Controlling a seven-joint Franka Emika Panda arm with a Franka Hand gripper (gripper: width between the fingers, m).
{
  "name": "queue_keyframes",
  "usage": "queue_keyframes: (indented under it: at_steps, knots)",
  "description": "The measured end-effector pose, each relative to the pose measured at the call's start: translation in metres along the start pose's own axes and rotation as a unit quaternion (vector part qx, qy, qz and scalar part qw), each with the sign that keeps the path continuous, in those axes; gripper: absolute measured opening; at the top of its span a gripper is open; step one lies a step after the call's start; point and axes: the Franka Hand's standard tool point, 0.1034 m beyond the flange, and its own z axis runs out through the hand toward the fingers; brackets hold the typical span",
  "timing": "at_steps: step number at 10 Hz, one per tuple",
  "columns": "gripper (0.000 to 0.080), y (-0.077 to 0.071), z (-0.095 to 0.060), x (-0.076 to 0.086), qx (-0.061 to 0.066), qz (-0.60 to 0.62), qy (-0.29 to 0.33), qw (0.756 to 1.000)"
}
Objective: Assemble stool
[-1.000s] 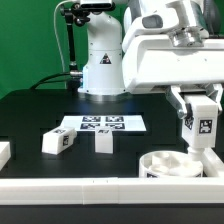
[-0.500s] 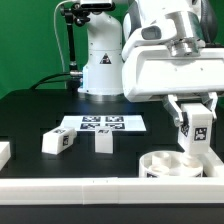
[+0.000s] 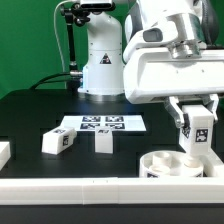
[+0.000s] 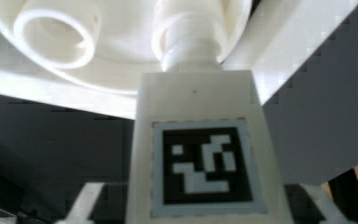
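My gripper (image 3: 196, 128) is shut on a white tagged stool leg (image 3: 197, 134) and holds it upright over the round white seat (image 3: 170, 166) at the exterior view's right front. In the wrist view the leg (image 4: 201, 130) fills the middle, its peg end close to or in a round socket of the seat (image 4: 60, 40); I cannot tell whether it is seated. My fingers (image 4: 91, 203) flank the leg's tagged end. Two more tagged legs lie on the table: one (image 3: 57, 142) left of centre, one (image 3: 102, 142) beside it.
The marker board (image 3: 100, 124) lies flat behind the two loose legs. A long white rail (image 3: 70, 186) runs along the table's front edge. A white block (image 3: 4, 153) sits at the exterior view's left edge. The robot base (image 3: 100, 60) stands at the back.
The gripper with the leg has moved a little toward the exterior view's left and down, closer over the seat. Since half a second ago almost nothing has changed.
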Motion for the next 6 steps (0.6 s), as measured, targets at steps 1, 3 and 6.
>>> queue_keyframes:
  at_steps: [1,3,6]
  knots:
    - [0.0338,0.0001,0.0014,-0.0006,0.0,-0.003,-0.001,1.0]
    - [0.0338,-0.0019,0.0063,-0.006,0.002,-0.003,-0.007,1.0]
    - [0.0338,-0.0013,0.0076,-0.0074,0.001,-0.006,-0.004,1.0]
